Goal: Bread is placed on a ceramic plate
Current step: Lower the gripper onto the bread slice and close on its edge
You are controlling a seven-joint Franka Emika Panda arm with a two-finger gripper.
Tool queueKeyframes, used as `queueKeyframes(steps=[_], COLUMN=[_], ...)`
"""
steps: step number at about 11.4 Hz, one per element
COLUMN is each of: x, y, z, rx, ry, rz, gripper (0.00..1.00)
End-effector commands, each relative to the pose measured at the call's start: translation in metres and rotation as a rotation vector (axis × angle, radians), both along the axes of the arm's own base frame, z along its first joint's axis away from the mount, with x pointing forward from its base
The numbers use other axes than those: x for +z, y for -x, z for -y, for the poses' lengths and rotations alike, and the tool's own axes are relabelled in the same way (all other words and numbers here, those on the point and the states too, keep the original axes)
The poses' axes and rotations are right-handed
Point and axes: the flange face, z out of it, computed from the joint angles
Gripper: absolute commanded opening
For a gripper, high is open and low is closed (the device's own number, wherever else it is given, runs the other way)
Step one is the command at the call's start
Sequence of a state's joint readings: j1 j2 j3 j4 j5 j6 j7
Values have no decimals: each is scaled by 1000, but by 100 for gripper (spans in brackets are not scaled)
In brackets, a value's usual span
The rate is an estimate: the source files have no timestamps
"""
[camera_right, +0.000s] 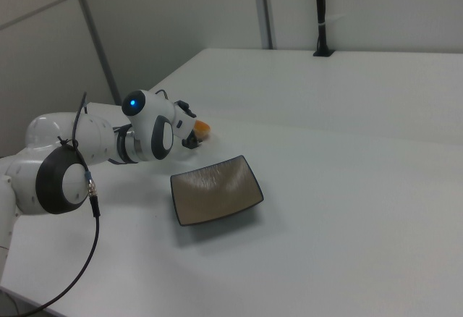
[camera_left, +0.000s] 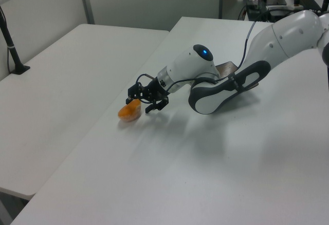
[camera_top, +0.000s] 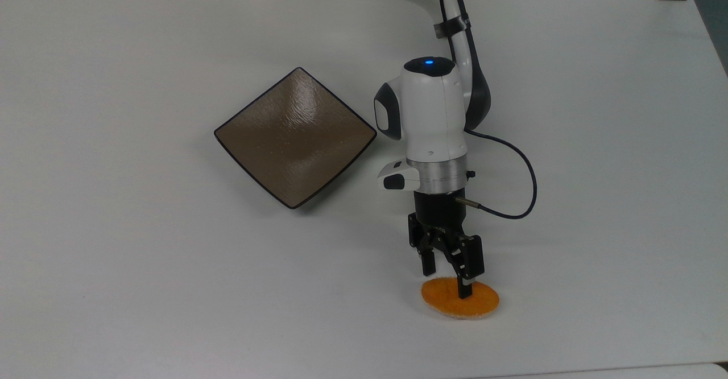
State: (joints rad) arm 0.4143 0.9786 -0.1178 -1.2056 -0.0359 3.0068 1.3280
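gripper (camera_top: 447, 281) spread wide right over the bread (camera_top: 460, 299), so sink until the fingers straddle its near edge, then pinch, plate (camera_top: 296, 137) well off behind.

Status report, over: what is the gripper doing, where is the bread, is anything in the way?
Gripper open, low over the bread. Bread flat on the table, not gripped yet. Ceramic plate bare, nothing between it and the bread.

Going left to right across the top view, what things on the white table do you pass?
ceramic plate → pincer, open with its tips right at the bread → bread
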Motion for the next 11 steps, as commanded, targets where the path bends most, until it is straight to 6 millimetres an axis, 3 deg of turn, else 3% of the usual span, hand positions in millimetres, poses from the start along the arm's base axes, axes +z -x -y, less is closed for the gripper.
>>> queueKeyframes(steps=[1, 3, 6, 8, 11], x=[0, -1, -3, 1, 41], y=[0, 0, 1, 3, 10], z=[-7, -8, -8, -8, 14], rx=[29, 33, 55, 66, 74], ry=[6, 8, 25, 33, 62], rz=[27, 26, 26, 26, 37], gripper=[62, 40, 27, 24, 23])
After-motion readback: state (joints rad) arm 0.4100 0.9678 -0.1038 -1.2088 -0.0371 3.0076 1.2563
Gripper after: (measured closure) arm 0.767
